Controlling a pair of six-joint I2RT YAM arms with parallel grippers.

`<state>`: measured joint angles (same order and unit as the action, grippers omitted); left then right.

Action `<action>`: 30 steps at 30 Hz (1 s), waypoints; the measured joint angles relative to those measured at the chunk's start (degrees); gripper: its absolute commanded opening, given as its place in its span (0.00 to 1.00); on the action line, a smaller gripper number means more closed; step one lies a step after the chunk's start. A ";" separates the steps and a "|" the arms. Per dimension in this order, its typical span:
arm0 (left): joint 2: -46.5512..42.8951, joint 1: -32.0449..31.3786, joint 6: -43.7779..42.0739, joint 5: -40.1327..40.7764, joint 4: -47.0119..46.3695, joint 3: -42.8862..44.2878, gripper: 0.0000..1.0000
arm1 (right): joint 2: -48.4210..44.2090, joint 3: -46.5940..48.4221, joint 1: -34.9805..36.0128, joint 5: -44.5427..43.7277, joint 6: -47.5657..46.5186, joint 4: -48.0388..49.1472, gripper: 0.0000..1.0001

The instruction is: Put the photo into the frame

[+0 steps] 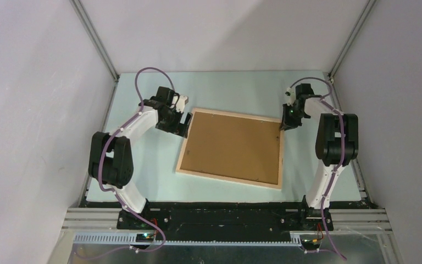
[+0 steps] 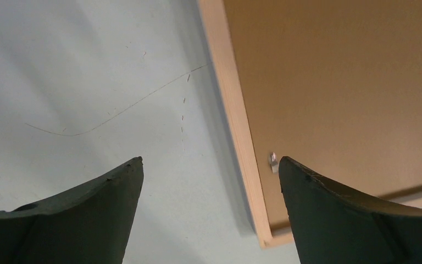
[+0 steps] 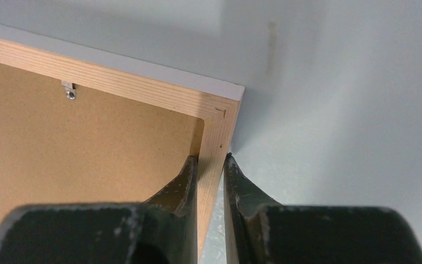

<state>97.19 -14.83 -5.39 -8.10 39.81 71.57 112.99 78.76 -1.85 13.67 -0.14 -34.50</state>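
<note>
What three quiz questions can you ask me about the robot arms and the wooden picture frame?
1. True or false: the right end effector is pinching a rail of the frame.
2. What fills the middle of the frame? A) a brown backing board B) a mirror C) nothing, only bare table.
3. Fill in the gap: the fingers of the left end effector are ____ (open or shut), with the frame's rail below them.

Key: 1 true; 2 A; 3 open.
</note>
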 measured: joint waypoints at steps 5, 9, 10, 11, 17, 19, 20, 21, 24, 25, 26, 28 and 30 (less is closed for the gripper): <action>0.15 -0.02 -0.02 -0.07 -0.83 -1.25 0.97 | 1.46 2.51 5.22 -0.59 -2.71 -0.20 0.03; 0.00 -0.79 -0.68 0.26 -1.31 -5.14 0.98 | 2.67 4.28 7.82 -0.31 -3.82 -0.98 0.04; -0.22 -1.33 -1.14 0.44 -1.29 -6.51 0.98 | 2.99 4.72 7.91 -0.11 -3.96 -1.33 0.04; -0.57 -1.90 -1.51 0.55 -1.14 -7.76 0.98 | 3.52 5.42 7.91 0.13 -3.96 -1.97 0.04; -4.90 -4.81 -5.51 1.99 -0.24 -12.85 0.99 | 7.37 10.91 6.40 2.71 -2.93 -4.55 0.00; -6.80 -4.87 -6.75 2.05 -0.09 -13.64 1.00 | 8.50 12.50 5.60 3.61 -2.27 -4.81 0.00; -7.76 -4.87 -7.28 2.01 -0.04 -13.92 1.00 | 9.01 13.05 5.05 4.04 -1.77 -4.72 0.00; -8.76 -4.87 -7.74 1.92 -0.07 -14.27 1.00 | 9.20 13.25 4.66 4.44 -1.33 -4.63 0.00; -9.99 -5.09 -8.28 1.51 0.11 -14.69 1.00 | 9.38 13.29 3.43 5.27 0.13 -4.35 0.00; -9.99 -5.20 -8.24 1.36 0.07 -14.69 1.00 | 9.38 13.16 3.10 5.44 0.66 -4.15 0.00; -9.81 -5.33 -8.20 1.16 0.13 -14.69 1.00 | 9.38 12.87 2.60 5.92 1.33 -3.74 0.00; -9.31 -5.57 -7.98 0.42 0.15 -14.67 1.00 | 9.31 12.13 1.62 7.17 2.64 -2.78 0.00; -8.13 -5.68 -7.54 -0.04 0.15 -14.64 1.00 | 8.85 10.73 0.59 8.61 4.07 -1.11 0.00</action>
<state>89.06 -20.51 -12.93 -8.14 39.97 56.93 121.84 89.49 -1.26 22.28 3.92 -35.62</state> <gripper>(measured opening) 0.995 0.184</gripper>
